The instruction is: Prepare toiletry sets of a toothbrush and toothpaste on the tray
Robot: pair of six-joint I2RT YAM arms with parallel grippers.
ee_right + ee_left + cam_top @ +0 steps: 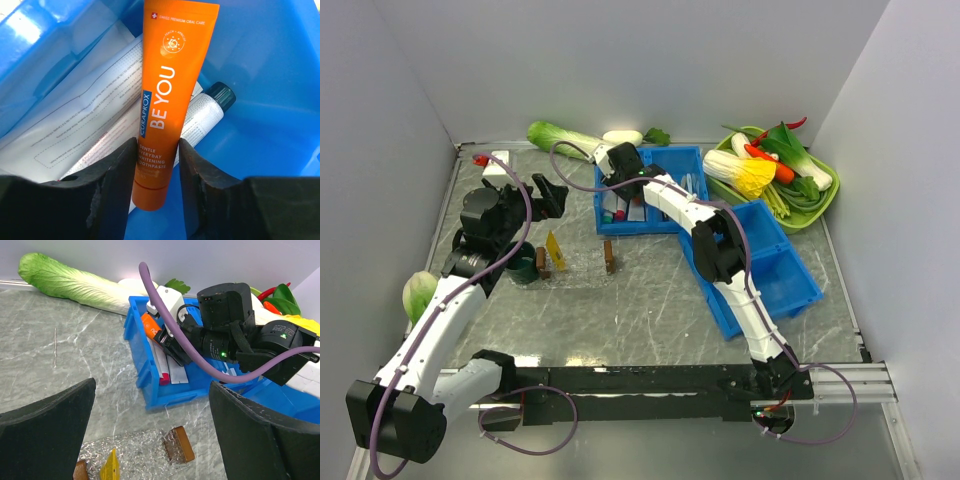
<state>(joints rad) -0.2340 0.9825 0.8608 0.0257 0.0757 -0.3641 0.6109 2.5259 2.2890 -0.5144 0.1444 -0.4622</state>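
My right gripper (157,150) reaches into a blue bin (260,75), its jaws pressed against both sides of an orange toothpaste tube (162,100) near the cap end. From above, this gripper (617,175) sits over the bin's left part (655,190). A yellow toothpaste tube (555,250) stands on the clear tray (582,268), a faint crinkled patch (135,455). My left gripper (552,192) hovers open above the tray's left side, nothing between its fingers (260,435). I cannot pick out a toothbrush.
Two brown blocks (609,255) (541,260) rest on the tray. White packets and a black-capped tube (205,112) fill the bin. More blue bins (770,265) stand right, a green vegetable dish (790,175) far right, cabbages at the back (565,137) and left (418,292).
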